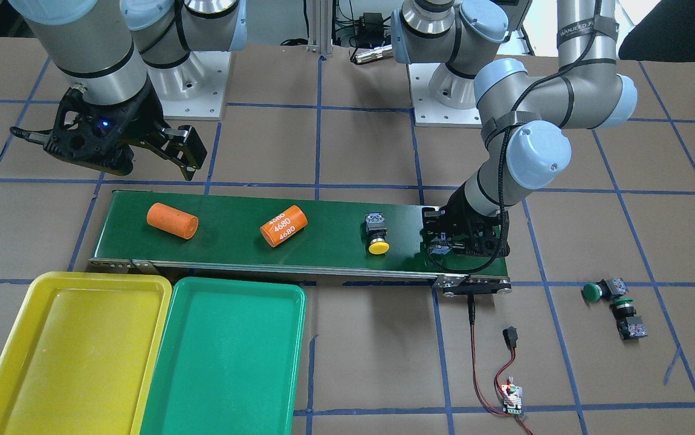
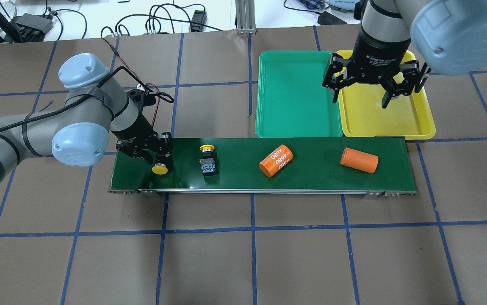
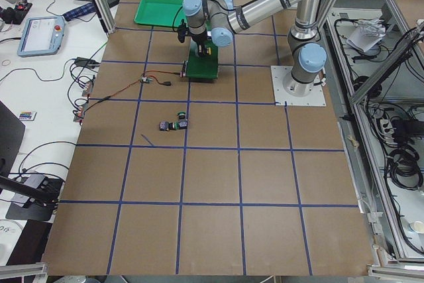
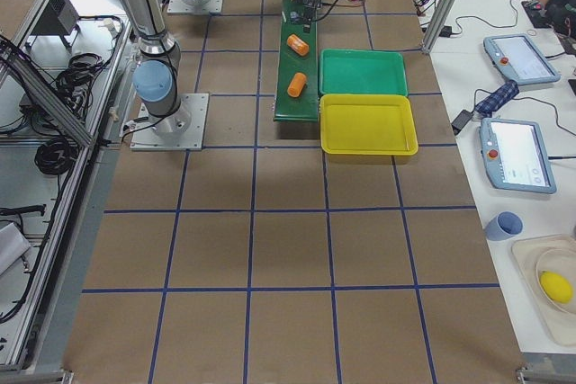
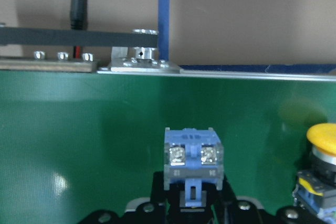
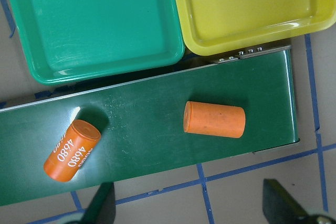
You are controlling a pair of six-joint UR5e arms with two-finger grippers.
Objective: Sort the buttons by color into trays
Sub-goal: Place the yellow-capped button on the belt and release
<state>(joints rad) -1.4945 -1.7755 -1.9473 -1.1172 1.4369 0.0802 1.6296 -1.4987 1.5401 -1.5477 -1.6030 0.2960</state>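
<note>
My left gripper (image 2: 159,160) is low over the left end of the dark-green belt, opening around a yellow-capped button (image 2: 161,169). Its blue-grey contact block (image 5: 193,161) sits between the fingers in the left wrist view. A second yellow button (image 1: 377,233) lies on the belt beside it. Two green buttons (image 1: 600,291) (image 1: 625,315) lie on the brown table past the belt's end. The yellow tray (image 1: 69,356) and the green tray (image 1: 226,362) stand side by side, both empty. My right gripper (image 2: 364,95) hangs open and empty above the yellow tray.
Two orange cylinders (image 1: 172,220) (image 1: 283,225), one marked 4680, lie on the conveyor belt (image 1: 323,257). A red-black cable and a small circuit board (image 1: 512,399) lie on the table near the belt's end. Both arm bases stand behind the belt.
</note>
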